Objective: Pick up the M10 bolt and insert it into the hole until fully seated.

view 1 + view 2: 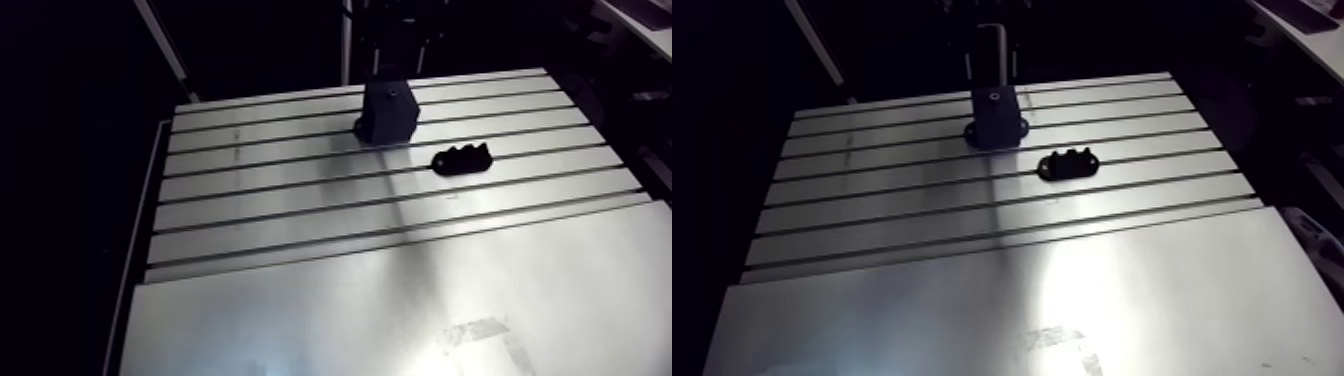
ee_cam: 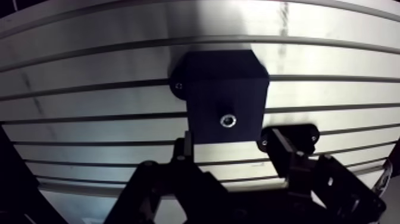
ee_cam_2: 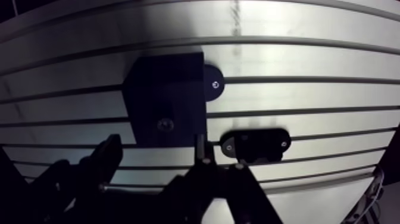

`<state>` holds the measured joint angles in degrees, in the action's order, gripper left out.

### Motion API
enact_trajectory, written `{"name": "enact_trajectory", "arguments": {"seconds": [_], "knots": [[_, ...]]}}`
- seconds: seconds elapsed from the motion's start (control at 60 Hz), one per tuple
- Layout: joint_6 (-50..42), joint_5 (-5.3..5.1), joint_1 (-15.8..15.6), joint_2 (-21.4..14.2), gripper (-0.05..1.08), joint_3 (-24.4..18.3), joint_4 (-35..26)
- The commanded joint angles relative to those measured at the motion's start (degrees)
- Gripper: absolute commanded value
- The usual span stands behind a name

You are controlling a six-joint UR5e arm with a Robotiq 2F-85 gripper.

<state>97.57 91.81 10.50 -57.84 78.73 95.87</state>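
While the gripper [image 2: 232, 142] is hanging directly over the dark block [image 1: 388, 112] on the slotted table [image 1: 300, 205], its fingers [image 2: 188, 149] are standing well apart. Nothing is showing between them, so it is gripping nothing.

In the wrist view the hole [image 2: 228, 121] in the block's top face is sitting just ahead of the gap between the fingers, and a small bright ring is glinting in its mouth. I cannot tell whether that ring is the head of the M10 bolt, already down in the hole, or only the hole's own metal lining. No bolt is showing plainly anywhere else.

Just beside the block, apart from it by about one table slot, a low dark holder [image 1: 462, 160] with a bumpy top is lying with its long side along the slots. One finger is partly hiding it in the wrist view, and it is too dark to say whether a bolt is resting in it.

The hole's axis is running straight up toward the gripper, so judging from this, any insertion is calling for a plain vertical descent. If the bolt is in the holder, the gripper is facing a short sideways shift away from the block first.
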Motion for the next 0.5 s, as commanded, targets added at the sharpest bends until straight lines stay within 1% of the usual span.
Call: {"name": "enact_trajectory", "arguments": {"seconds": [0.017, 0.1, 0.283, 0.3, 0.317, 0.35, 0.367, 0.383, 0.4, 0.417, 0.433, 0.45, 0.5], "knots": [[0.1, -0.36, 0.0, -0.5, 0.0, -0.3, 0.4], [0.1, -0.28, 0.1, -0.9, 0.0, -0.6, 0.3], [0.0, -0.28, 0.3, -4.6, 0.0, -0.8, -0.9], [0.0, -0.2, 0.3, -5.5, 0.0, -0.5, -1.2], [0.0, -0.2, 0.3, -5.5, 0.0, -0.5, -1.2], [0.0, -0.11, 0.2, -7.3, 0.0, 0.0, -1.7], [0.0, -0.11, 0.2, -7.3, 0.0, 0.0, -1.7], [0.0, 0.05, 0.1, -8.4, 0.0, 0.3, -1.8], [0.0, 0.05, 0.1, -8.4, 0.0, 0.3, -1.8], [-0.1, 0.3, 0.0, -9.5, 0.0, 0.7, -1.8], [-0.1, 0.3, 0.0, -9.5, 0.0, 0.7, -1.8], [-0.1, 0.41, 0.0, -10.6, 0.0, 1.2, -1.9], [-0.1, 0.65, 0.0, -11.5, 0.0, 1.6, -1.9]]}}
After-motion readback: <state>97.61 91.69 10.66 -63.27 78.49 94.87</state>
